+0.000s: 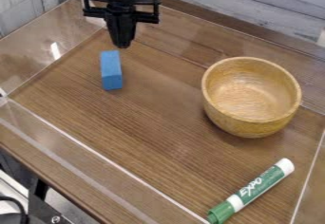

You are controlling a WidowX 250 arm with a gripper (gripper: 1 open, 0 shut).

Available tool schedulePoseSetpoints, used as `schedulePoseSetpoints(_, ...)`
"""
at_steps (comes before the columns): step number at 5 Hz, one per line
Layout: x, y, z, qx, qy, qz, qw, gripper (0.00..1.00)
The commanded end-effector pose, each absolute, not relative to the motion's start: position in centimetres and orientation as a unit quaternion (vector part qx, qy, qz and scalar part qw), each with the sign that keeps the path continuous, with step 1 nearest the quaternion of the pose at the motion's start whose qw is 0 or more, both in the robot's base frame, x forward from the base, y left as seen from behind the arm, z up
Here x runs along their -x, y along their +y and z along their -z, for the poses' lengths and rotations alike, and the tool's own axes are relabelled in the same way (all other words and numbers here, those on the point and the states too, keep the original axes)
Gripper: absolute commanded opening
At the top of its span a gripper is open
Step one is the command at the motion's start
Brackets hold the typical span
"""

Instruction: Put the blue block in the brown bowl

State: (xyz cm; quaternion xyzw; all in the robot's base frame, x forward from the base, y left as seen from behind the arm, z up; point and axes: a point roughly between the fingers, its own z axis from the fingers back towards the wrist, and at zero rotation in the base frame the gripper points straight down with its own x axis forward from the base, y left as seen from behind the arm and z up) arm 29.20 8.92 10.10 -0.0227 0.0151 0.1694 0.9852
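One short reach separates my gripper (pixel 118 44) from the blue block (pixel 112 70): with twelve o'clock at the top of the camera view, the block lies at six o'clock from my fingertips, perhaps a hair toward seven. Its long axis runs nearly from twelve to six, so its near end points almost straight at me. My fingers are closed together with nothing between them, and the block rests flat on the wooden table (pixel 140 138), near my tips but apart from them. How high I hang over the wood I cannot tell from this one view. Mine is the only arm here, so the pick falls to me. I judge that I am at the approach: I need to open, shift toward six o'clock over the block's middle, and close across its narrow width. If I came down where I am, I might miss it or nudge its near end. The brown bowl (pixel 208 84) sits well apart, at about four o'clock from me, and the block has yet to go in.
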Motion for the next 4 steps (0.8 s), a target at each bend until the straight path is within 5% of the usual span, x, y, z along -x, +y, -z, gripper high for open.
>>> schedulePoseSetpoints(1, -30.4, 9.0, -12.7, 0.016, -0.037, -0.164, 0.986, 1.0)
schedulePoseSetpoints(4, -30.6, 10.0, -10.7, 0.014, -0.035, -0.17, 0.985, 1.0)
